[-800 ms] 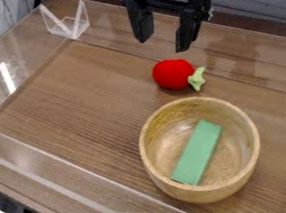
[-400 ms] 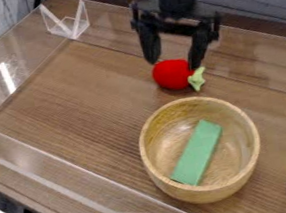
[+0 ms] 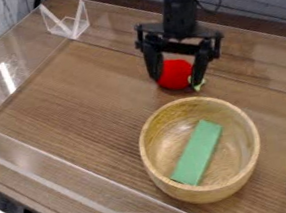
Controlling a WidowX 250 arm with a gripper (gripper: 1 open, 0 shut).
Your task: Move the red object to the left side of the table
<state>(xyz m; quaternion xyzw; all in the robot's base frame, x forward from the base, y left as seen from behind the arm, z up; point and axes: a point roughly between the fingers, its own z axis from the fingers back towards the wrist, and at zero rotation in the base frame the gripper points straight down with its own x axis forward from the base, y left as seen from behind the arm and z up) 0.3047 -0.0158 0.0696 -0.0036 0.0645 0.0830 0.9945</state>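
The red object (image 3: 172,73), a small round toy fruit with a green leafy end, lies on the brown wood-grain table (image 3: 77,98) right of centre. My gripper (image 3: 180,71) points straight down over it, open, with one black finger on each side of the fruit. The fingers (image 3: 153,62) reach down nearly to the tabletop and partly hide the fruit's sides. I cannot tell whether they touch it.
A round light wooden bowl (image 3: 161,158) holding a flat green block (image 3: 197,152) stands just in front of the fruit. Clear acrylic walls (image 3: 19,66) border the table, with a folded clear piece (image 3: 66,21) at the back left.
The gripper has come down and slightly right from above the table's back edge, and its open fingers now straddle the red fruit. The fruit has not moved.
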